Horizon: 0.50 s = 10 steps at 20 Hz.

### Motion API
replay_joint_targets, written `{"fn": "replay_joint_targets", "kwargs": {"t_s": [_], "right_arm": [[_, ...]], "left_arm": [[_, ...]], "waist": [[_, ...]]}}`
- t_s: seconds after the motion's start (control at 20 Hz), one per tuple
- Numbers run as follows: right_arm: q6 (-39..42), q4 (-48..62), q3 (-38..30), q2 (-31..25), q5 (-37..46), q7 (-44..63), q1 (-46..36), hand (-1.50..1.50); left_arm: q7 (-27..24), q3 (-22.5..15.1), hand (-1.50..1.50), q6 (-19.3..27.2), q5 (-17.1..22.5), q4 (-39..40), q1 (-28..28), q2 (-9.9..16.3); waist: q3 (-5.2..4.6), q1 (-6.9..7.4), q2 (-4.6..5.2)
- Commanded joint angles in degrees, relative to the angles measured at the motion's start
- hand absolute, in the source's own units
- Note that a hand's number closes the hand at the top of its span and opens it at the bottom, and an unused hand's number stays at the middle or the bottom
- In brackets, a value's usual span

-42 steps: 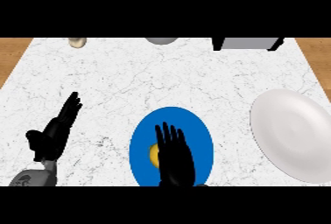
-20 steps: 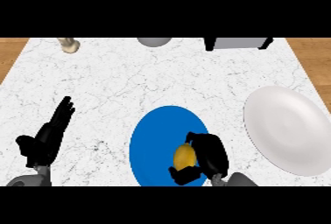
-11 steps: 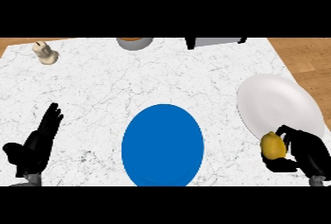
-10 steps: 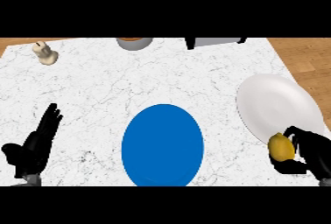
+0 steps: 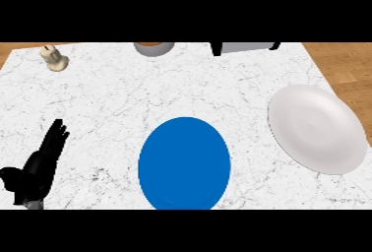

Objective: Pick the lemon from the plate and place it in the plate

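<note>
**Lemon off both plates, and out of sight**

Can find no lemon anywhere in the head view. Shows on the blue plate (image 5: 184, 162), at centre front of the counter (image 5: 145, 88), nothing at all. Shows the same on the white plate (image 5: 316, 128), well apart to the right near the counter's edge: a bare surface, no fruit on it or beside it.

Judging from that: looks past the pick, since neither plate carries the lemon, but short of the placing, since nothing has landed on either. Cannot say where the lemon is, only that it is outside the view.

Cannot see the right hand either, so cannot tell whether it has hold of anything. Leaves open the likeliest reading, that lemon and right hand are together beyond the frame, though nothing here proves it.

Find the left hand (image 5: 36, 170) at the lower left, held above the marble with fingers straight and pointing up the counter, holding nothing.

Along the far edge, away from the work: a small beige figure (image 5: 53, 57), a bowl (image 5: 153, 48), a dark box (image 5: 243, 47).

Still to do: bring the lemon over a plate, set it down, let go.
</note>
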Motion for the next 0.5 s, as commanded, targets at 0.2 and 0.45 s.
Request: {"fn": "replay_joint_targets", "kwargs": {"t_s": [0.2, 0.45], "right_arm": [[7.43, 3.84, -22.38, -4.42, -17.82, -25.39, 11.91, 1.50], [13.15, 0.13, -29.18, -1.27, -21.09, -25.67, 17.66, 1.50]], "left_arm": [[1.53, -1.74, 0.00, -1.36, -0.21, -1.46, -1.40, -0.47], [3.04, -2.85, 0.00, -1.84, -1.61, -1.91, -3.32, -0.61]], "waist": [[-0.27, 3.22, 0.56], [-0.37, 6.42, 1.15]]}}
